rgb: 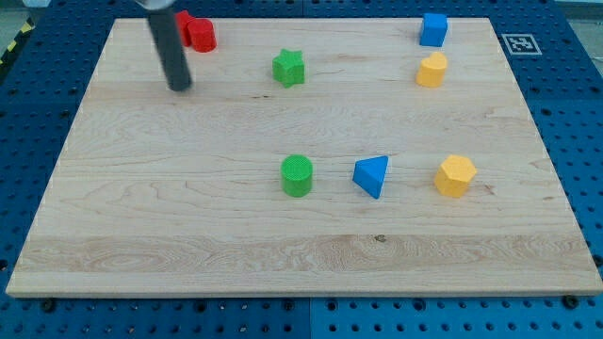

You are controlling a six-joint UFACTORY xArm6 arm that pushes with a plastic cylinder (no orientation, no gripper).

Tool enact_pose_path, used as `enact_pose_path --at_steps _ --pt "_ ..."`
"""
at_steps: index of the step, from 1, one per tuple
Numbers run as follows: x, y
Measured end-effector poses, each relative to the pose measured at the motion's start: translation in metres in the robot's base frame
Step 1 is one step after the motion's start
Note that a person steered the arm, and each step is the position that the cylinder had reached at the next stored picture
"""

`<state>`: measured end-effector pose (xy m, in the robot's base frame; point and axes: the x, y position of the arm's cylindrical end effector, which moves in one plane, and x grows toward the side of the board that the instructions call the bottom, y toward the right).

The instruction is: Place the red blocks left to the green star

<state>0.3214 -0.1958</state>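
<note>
Red plastic blocks (199,34) at 1 o'clock from my tip (179,86), near; bare rod, grasping nothing; green plastic star (289,68) at 3 o'clock.

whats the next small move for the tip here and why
Probably little more than a small retreat: the red blocks already sit to the view's left of the green star, near the board's top edge. My tip rests just below and left of them, so I would ease it away toward the view's bottom without nudging them.
</note>
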Motion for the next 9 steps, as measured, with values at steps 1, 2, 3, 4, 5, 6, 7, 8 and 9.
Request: enact_pose_path --at_steps 1,2,3,4,5,6,7,8,9 --pt "-0.062 -0.044" --pt "-0.129 -0.075" --pt "-0.13 -0.074" --pt "-0.13 -0.063" --pt "-0.13 -0.036" --pt "-0.129 0.003" --pt "-0.127 0.014" --pt "-0.11 0.014" --pt "-0.08 0.019"
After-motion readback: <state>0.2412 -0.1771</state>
